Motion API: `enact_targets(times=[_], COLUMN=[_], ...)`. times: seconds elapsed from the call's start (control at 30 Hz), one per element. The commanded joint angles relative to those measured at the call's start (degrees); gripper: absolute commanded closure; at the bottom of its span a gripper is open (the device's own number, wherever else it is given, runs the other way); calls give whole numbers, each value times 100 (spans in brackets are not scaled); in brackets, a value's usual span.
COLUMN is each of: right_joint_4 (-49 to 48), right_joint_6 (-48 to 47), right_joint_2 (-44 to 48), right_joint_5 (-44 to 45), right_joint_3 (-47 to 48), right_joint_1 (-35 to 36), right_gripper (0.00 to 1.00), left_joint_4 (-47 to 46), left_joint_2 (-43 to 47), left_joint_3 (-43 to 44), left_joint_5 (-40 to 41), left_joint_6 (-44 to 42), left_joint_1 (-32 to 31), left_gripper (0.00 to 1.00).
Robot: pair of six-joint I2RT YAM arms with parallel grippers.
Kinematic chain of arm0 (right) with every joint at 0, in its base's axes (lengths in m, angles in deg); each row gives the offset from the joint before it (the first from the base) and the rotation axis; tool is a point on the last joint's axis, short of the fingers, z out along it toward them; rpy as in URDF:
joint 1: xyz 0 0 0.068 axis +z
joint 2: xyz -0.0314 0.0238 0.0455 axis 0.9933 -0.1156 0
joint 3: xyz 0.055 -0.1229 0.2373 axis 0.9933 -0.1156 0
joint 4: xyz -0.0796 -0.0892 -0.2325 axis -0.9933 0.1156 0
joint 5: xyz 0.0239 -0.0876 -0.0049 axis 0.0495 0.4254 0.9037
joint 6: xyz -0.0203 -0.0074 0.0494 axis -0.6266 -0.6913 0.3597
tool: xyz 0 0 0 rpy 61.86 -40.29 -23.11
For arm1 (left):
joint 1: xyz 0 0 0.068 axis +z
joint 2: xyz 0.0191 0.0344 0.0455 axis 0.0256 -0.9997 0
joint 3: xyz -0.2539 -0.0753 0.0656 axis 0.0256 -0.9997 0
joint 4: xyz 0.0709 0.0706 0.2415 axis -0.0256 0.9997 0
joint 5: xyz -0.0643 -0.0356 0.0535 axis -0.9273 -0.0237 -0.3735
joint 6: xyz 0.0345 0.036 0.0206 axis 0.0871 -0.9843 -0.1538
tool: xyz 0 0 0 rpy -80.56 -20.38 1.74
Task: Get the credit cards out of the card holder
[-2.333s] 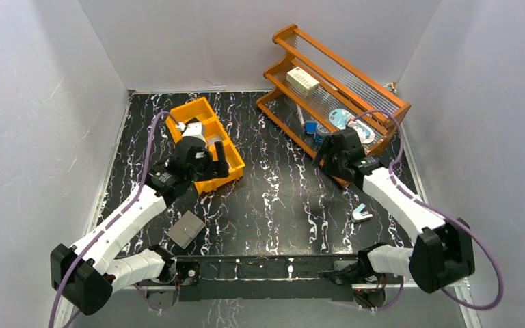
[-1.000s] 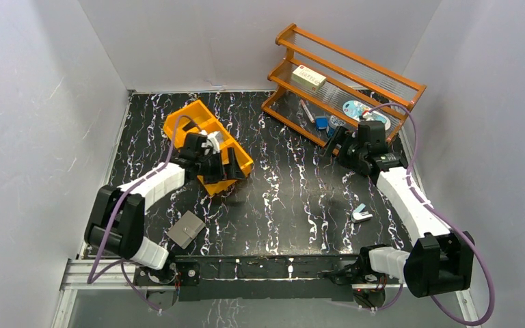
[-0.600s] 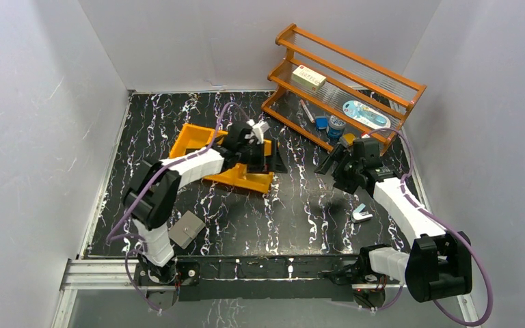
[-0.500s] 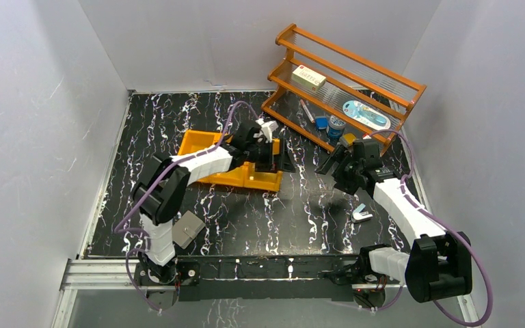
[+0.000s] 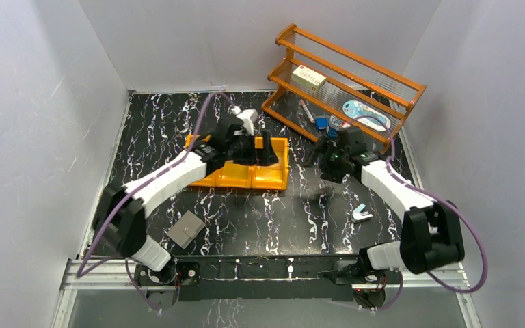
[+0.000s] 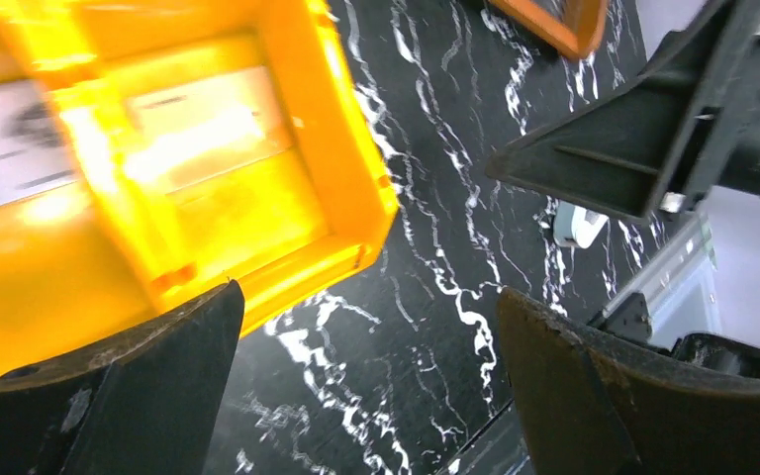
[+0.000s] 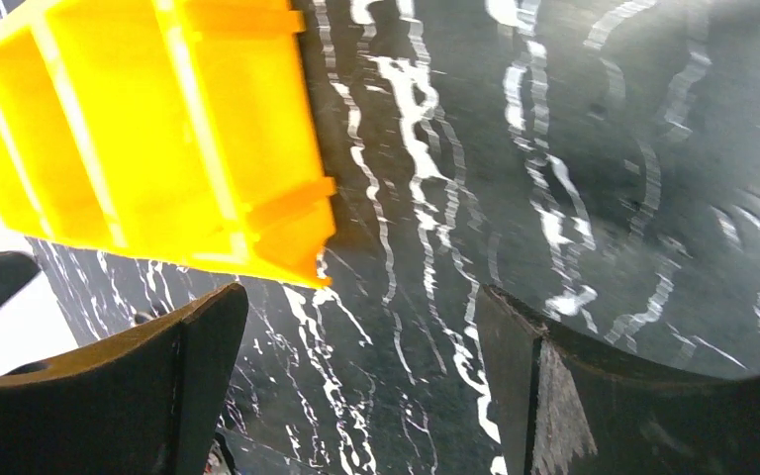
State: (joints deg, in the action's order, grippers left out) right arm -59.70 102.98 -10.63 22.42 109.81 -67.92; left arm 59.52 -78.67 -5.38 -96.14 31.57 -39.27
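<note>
The card holder (image 5: 185, 229) lies shut on the table near the front left, a flat grey wallet, apart from both arms. Flat, card-like pieces show inside the orange bin. My left gripper (image 5: 258, 150) (image 6: 366, 327) hangs open over the right end of the orange bin (image 5: 236, 171). Bare table shows between its fingers, and the bin's corner (image 6: 376, 198) sits by the left finger. My right gripper (image 5: 316, 158) (image 7: 361, 307) is open too, pointing left at the bin's right end (image 7: 287, 228), with nothing in it.
An orange wooden rack (image 5: 383, 85) stands at the back right, holding a cream box (image 5: 311, 77) and small items. A small white and grey object (image 5: 362, 214) lies on the table under the right arm. Grey walls close in three sides.
The left arm has swung right and the orange bin has moved with it, from back left to the middle, now lying crosswise. The right gripper has come left, away from the rack.
</note>
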Motion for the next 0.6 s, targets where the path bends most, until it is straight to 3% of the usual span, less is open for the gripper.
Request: enact_targets(times=[0.0,0.1,0.27,0.57], right_joint_4=[-175,-104,538,1110], right_joint_6=[-293,-337,-468,-911], right_joint_2=[-584,-1024,-2044,-3268], right_joint_5=[315,961,2221,3285], right_joint_3=[919,1491,2416,3108], right_joint_1=[750,1285,1684,1706], right_gripper=[7,6,5,7], left_joint_4=[839,1552,2479,3826], left_joint_2=[1370,2231,3449,4322], left_joint_3=[-559,-1060,-1837,-2498], left_joint_5=[1700,2815,3944,4653], left_joint_6=[9,249,728,2112], left_joint_1=[293,656,1138,1179], left_gripper=[2,2,2,2])
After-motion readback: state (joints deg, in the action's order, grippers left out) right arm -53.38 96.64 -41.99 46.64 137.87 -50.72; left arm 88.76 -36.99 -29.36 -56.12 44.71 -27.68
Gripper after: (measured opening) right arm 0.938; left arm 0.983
